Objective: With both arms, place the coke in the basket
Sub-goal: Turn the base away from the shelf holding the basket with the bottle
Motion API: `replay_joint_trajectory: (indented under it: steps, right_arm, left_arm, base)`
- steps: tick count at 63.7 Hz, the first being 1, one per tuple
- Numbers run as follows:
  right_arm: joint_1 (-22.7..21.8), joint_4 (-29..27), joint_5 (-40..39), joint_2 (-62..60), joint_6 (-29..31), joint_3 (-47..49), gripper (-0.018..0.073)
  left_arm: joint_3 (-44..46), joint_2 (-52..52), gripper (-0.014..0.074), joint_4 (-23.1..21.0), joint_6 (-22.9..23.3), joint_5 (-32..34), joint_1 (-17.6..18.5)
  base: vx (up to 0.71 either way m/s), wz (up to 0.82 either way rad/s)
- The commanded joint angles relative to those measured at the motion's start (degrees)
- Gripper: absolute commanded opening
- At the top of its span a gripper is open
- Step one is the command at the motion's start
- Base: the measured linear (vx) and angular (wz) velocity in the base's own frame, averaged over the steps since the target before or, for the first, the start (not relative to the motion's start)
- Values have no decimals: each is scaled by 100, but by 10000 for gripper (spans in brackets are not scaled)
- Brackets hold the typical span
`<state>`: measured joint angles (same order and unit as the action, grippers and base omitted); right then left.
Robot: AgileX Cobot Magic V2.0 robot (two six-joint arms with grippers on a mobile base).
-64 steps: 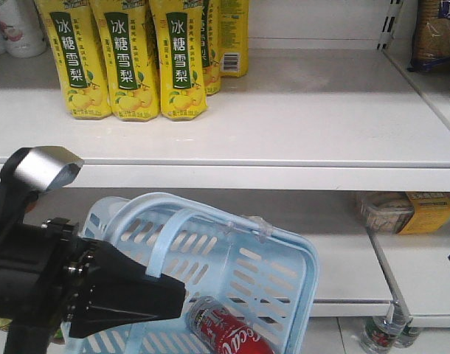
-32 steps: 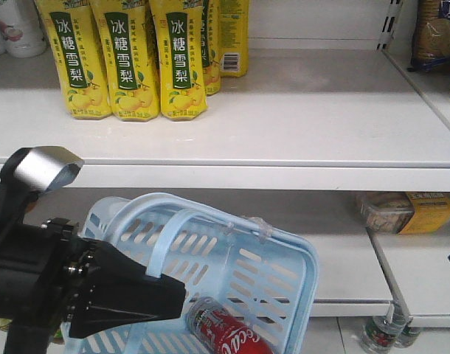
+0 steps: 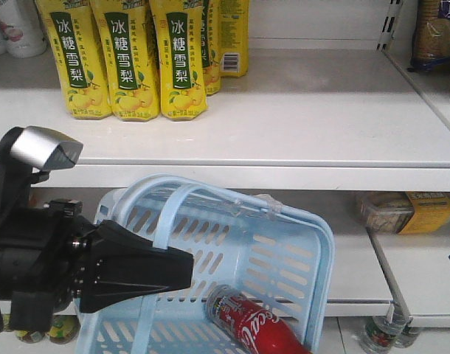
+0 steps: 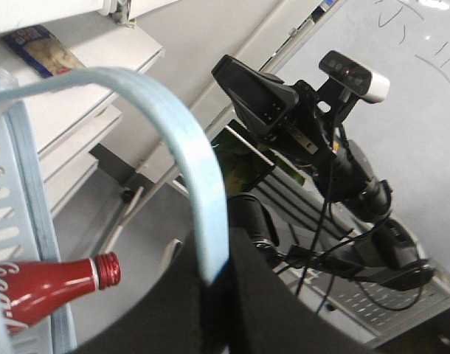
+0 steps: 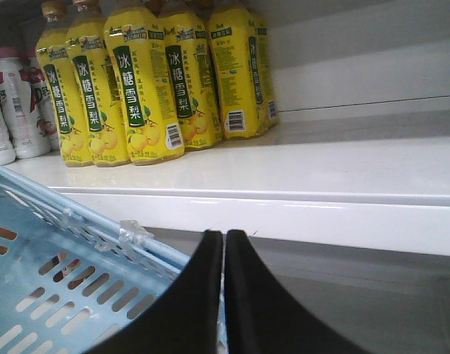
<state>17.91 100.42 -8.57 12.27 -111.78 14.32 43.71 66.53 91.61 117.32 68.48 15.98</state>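
Coke (image 3: pixel 258 330) lies on its side on the slotted floor of the tilted basket (image 3: pixel 317 247), just beyond and below the tip of the left gripper (image 3: pixel 188 269). The left jaws pinch the basket's pale blue swing handle (image 4: pixel 199 169), which arches up from between them. The right gripper (image 5: pixel 223 240) has its jaws pressed together with only a hairline gap, the basket rim low to their left and yellow bottles (image 5: pixel 140 96) on the shelf (image 5: pixel 321 166) beyond them.

Basket (image 3: pixel 327 280) pale blue, slotted pattern. Coke (image 3: pixel 258 332) — red label, white script. Shelf bottles (image 3: pixel 122 59) yellow, green bands, white characters. Shelf (image 3: pixel 299 125) white. Left arm (image 3: pixel 33 258) matte black — silver-grey block on top.
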Motion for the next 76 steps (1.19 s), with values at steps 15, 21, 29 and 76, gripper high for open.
replay_joint_trajectory:
  steps: [15,21,29,76]
  right_arm:
    - [-8,249,170,46,21,158,-6]
    - [-8,249,170,46,21,158,-6]
    - [-8,249,170,46,21,158,-6]
    - [-8,249,154,46,21,158,-6]
  left_arm:
    - [-389,-424,-6,-1285,-1656,-699,20]
    - [-745,-680,-6,-1559,-2029,-1130,20]
    - [-1294,-1107,-6,-2071,-2678,-1703,20]
    - [-3436,-2949,-6,-6493,-6199,-3630,243]
  base:
    - [0,0]
    - [0,0]
    - [0,0]
    - [0,0]
